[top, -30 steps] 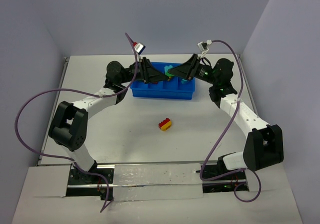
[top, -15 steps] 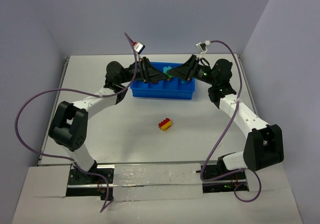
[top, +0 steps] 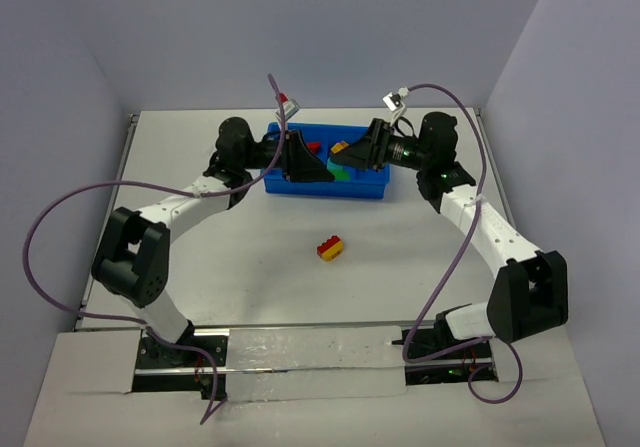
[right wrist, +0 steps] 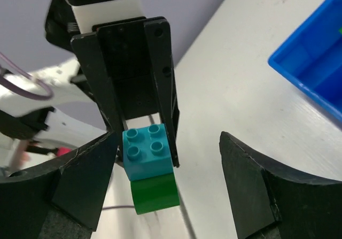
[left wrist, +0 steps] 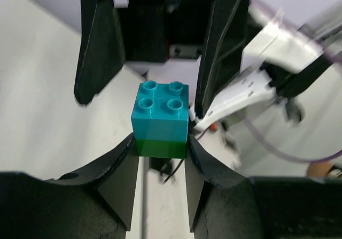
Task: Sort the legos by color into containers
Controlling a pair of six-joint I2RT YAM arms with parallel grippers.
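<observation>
A matte white table [top: 250,257] is being closed in by pale lavender walls [top: 330,37] at the back and along both sides. Its left edge is being lined by a thin metal rail [top: 120,167]. Across the near edge a crinkled, silvery-white strip [top: 315,352] is being held flat, and a plain white panel [top: 80,387] is being shown just left of it.

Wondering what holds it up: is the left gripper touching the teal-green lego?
Touching. In the left wrist view the left gripper presses both sides of the teal-green lego's green half.
</observation>
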